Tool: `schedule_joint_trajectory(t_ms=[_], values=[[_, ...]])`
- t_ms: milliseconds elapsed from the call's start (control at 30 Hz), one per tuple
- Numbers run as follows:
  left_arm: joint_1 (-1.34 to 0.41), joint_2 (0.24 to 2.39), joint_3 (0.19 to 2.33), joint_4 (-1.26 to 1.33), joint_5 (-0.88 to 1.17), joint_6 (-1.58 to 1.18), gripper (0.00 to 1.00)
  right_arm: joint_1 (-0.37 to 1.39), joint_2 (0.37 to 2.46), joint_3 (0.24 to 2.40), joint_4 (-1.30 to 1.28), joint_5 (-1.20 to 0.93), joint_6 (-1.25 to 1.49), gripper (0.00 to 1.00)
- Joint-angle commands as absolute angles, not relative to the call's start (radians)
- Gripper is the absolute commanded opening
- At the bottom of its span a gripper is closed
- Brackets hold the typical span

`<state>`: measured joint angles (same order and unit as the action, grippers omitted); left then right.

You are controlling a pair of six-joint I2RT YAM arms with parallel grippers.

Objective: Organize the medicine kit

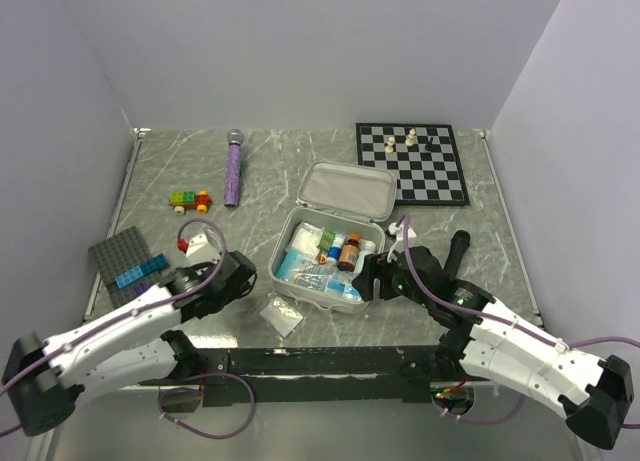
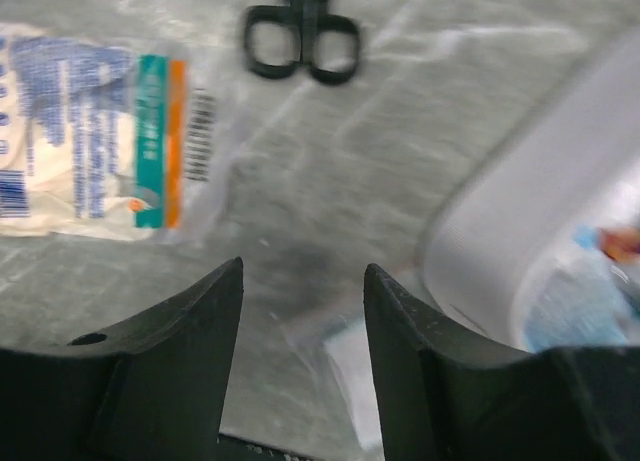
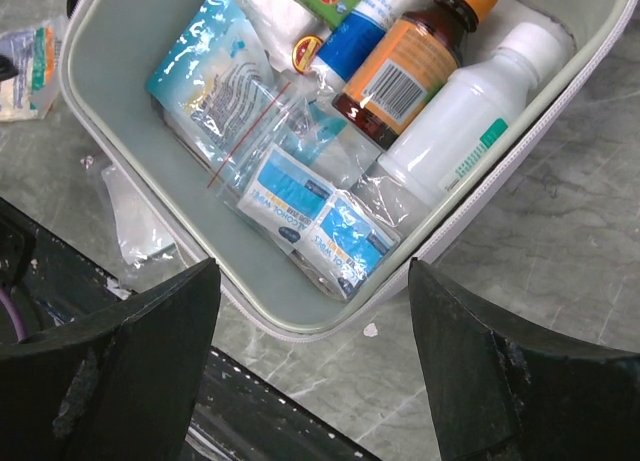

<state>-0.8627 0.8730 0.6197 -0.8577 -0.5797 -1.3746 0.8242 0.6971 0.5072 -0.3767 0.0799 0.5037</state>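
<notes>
The medicine kit (image 1: 284,243) lies open mid-table, its lid (image 1: 347,189) laid back. Inside it are alcohol wipe packets (image 3: 320,216), a brown bottle (image 3: 400,66), a white bottle (image 3: 465,116) and a blue-printed zip bag (image 3: 215,66). My right gripper (image 3: 315,276) hovers open over the kit's near corner (image 3: 300,326) and holds nothing. My left gripper (image 2: 303,281) is open to the left of the kit's wall (image 2: 520,231). A small clear bag (image 2: 345,356) lies on the table below its fingers. Beyond them lie a printed packet (image 2: 90,146) and black scissors (image 2: 303,41).
A chessboard (image 1: 412,163) with pieces sits at the back right. A purple microphone (image 1: 233,167) and a toy brick car (image 1: 190,199) lie at the back left. A grey baseplate (image 1: 120,253) with blue bricks is at the left. A black cylinder (image 1: 458,251) lies right of the kit.
</notes>
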Motion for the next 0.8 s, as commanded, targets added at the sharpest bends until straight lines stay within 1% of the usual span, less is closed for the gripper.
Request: schedule_joint_trajectory(t_ms=[0,100,200,333,533,633,767], values=[[-0.715,0.998,0.591,-0.786,-0.539,-1.358,0.57,0.822,0.680,0.499,-0.339,0.064,0.502,0.82],[-0.612,1.055,0.592,-0.715,-0.497,-1.250,0.57,0.824,0.660,0.492,-0.348,0.067,0.500,0.82],[-0.581,1.118,0.638,-0.707,-0.541,-1.169,0.57,0.822,0.644,0.485,-0.362,0.078,0.499,0.82],[-0.516,1.209,0.652,-0.678,-0.502,-1.085,0.57,0.824,0.637,0.479,-0.367,0.084,0.495,0.82],[-0.508,1.282,0.638,-0.634,-0.419,-1.026,0.56,0.822,0.641,0.477,-0.368,0.092,0.492,0.82],[-0.508,1.308,0.630,-0.617,-0.371,-1.002,0.53,0.824,0.641,0.476,-0.371,0.097,0.491,0.82],[-0.509,1.338,0.621,-0.614,-0.319,-1.003,0.42,0.824,0.641,0.479,-0.379,0.106,0.492,0.82]])
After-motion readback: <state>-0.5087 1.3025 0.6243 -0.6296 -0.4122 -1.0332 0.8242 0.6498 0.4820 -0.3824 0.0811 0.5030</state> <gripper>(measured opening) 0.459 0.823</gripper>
